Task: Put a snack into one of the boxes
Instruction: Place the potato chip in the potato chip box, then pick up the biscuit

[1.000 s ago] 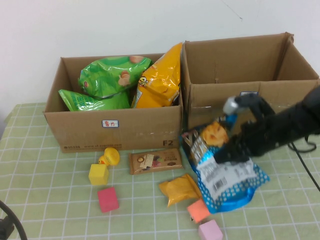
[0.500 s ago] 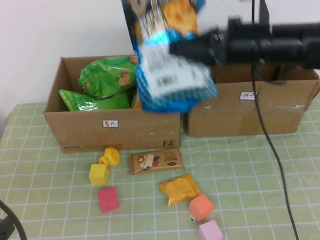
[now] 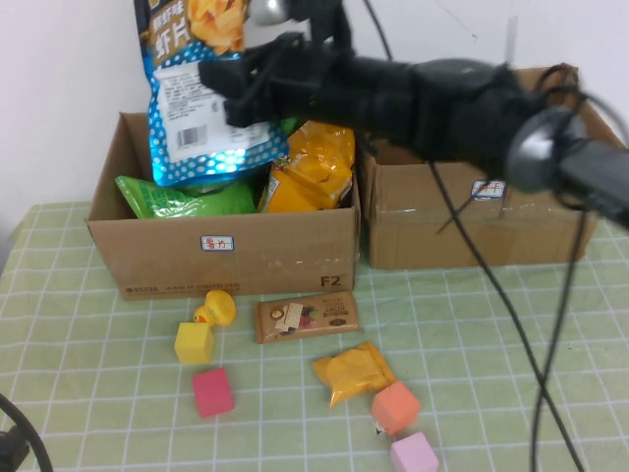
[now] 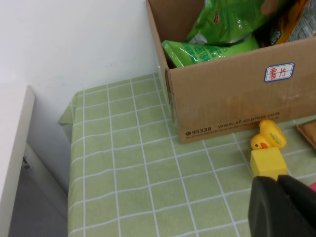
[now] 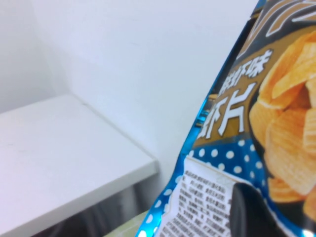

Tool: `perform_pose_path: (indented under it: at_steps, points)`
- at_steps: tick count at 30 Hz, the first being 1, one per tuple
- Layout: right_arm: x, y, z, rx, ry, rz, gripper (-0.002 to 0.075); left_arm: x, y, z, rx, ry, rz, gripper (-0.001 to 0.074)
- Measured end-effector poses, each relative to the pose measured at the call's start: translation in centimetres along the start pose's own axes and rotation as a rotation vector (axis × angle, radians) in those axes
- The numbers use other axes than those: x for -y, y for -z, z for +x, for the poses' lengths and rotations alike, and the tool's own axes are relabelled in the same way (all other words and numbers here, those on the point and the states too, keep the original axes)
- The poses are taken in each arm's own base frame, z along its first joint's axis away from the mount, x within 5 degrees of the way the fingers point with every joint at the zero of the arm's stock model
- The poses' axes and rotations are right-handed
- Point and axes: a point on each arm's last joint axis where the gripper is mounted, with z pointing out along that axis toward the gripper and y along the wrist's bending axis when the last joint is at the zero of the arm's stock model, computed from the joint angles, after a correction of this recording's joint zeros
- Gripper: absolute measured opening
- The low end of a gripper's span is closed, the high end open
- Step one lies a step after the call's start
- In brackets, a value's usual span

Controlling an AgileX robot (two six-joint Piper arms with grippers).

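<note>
The right gripper (image 3: 231,84) has its jaws pinching a blue snack bag (image 3: 197,98), held in the air above the left box (image 3: 226,258). The right box (image 3: 472,216) stands just beside the left box. The left gripper (image 4: 284,207), jaws pressed together, hovers low over the tabletop (image 4: 133,182) near its front-left edge.

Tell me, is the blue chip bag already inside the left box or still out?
Out: the right gripper holds the blue chip bag in the air above the left box.
</note>
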Motion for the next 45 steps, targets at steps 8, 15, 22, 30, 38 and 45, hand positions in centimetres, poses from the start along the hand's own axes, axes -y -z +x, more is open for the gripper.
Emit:
perform_pose_path:
  at_steps: [8,15,22,30,38,45]
  points:
    - [0.8,-4.5,3.7,0.002,-0.009,0.121,0.0387,0.0,0.0,0.0,0.000,0.000,0.000,-0.0002]
    - [2.3,-5.5,6.8,-0.051,0.005,0.227,0.0472,0.0,0.0,0.0,0.000,0.000,0.000,-0.0002]
    - [1.8,-4.2,2.3,0.016,0.101,0.261,0.0481,0.0,0.0,0.0,-0.003,0.002,0.000,-0.0002]
    - [-2.2,-0.5,-7.0,0.189,0.074,0.073,0.0419,0.0,0.0,0.0,0.003,0.002,-0.001,-0.0002]
    - [-7.8,4.5,-7.1,-0.393,0.280,-0.378,0.0049,0.0,0.0,-0.1,0.006,0.005,0.000,-0.0002]
    - [-3.6,7.8,-3.0,-1.008,0.220,0.031,0.0009,0.3,0.0,0.1,-0.017,0.093,0.032,-0.0002]
